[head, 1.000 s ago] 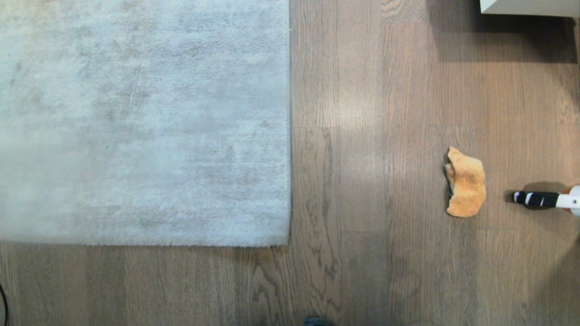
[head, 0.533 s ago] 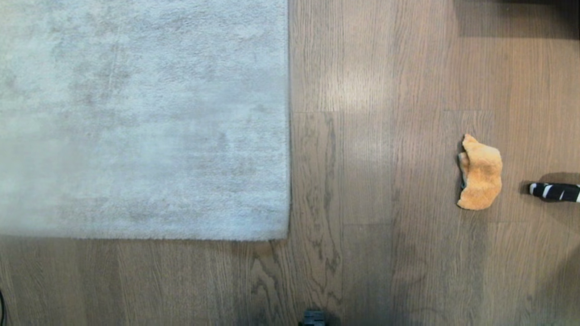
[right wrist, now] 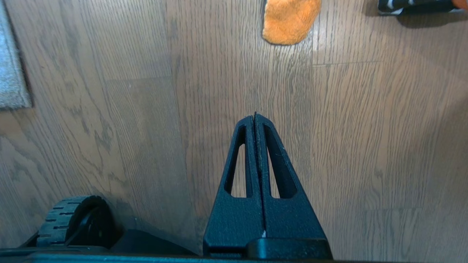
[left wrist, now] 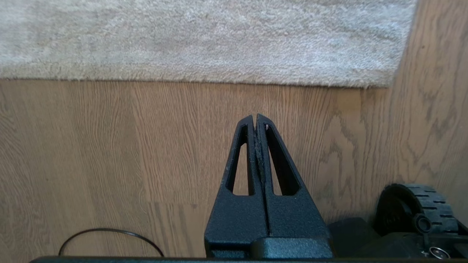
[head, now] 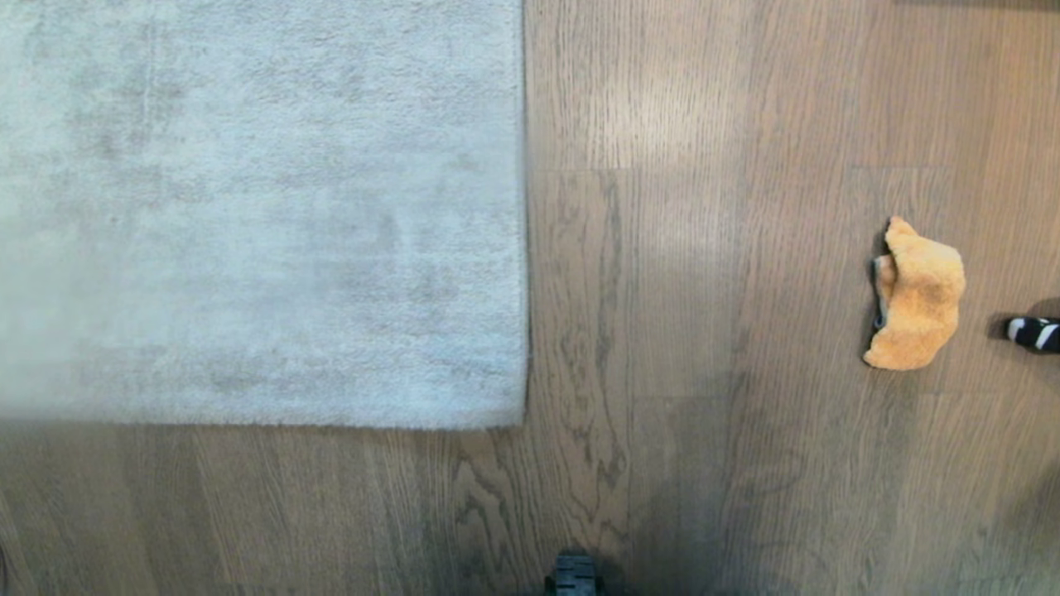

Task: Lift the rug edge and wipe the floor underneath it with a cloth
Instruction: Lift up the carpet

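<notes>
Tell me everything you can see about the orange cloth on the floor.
The cloth is a small, soft, fuzzy orange piece, like microfibre, with a thin dark grey trim showing along one edge. It lies crumpled in a loose lump, not spread flat, on the bare wood floor, well apart from the rug, on the robot's right. A black-and-white striped object lies just beyond it, not touching. Nothing holds the cloth; only the floor touches it.

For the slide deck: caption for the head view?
Rug flat on wood floor; orange cloth lies apart, untouched.
</notes>
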Controlling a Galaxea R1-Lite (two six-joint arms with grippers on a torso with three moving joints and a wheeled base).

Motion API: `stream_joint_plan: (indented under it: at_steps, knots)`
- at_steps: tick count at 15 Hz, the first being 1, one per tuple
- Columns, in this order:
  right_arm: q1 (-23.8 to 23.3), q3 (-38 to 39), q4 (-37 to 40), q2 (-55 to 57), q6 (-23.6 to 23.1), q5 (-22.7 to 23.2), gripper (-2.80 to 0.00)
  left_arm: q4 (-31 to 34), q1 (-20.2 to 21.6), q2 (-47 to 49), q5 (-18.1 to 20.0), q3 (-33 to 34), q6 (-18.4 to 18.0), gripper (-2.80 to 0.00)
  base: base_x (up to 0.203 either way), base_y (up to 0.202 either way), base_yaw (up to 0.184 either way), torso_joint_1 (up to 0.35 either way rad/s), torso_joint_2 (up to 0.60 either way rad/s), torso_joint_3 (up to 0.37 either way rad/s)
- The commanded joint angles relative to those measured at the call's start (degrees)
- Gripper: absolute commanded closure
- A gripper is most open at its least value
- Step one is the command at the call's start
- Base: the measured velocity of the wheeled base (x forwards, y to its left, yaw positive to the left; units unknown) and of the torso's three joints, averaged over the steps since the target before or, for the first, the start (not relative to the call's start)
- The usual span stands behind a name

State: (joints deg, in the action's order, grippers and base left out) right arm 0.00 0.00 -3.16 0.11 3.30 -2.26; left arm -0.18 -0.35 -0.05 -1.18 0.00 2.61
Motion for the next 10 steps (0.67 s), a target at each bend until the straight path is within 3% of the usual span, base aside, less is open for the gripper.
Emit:
stream_joint_plan:
  at_steps: [1, 4, 10]
  knots:
    - [0.0, 0.0, -0.01, -0.02, 0.04, -0.03, 0.0, 0.01, 0.0, 0.05, -0.05, 0.0, 0.03, 0.0, 0.0, 0.0, 0.0, 0.002, 0.0, -0.195]
    - [0.0, 0.0, -0.01, -0.02, 0.04, -0.03, 0.0, 0.01, 0.0, 0.05, -0.05, 0.0, 0.03, 0.0, 0.0, 0.0, 0.0, 0.005, 0.0, -0.167]
    - [0.0, 0.0, -0.01, -0.02, 0.04, -0.03, 0.0, 0.01, 0.0, 0.05, -0.05, 0.0, 0.03, 0.0, 0.0, 0.0, 0.0, 0.0, 0.0, -0.017]
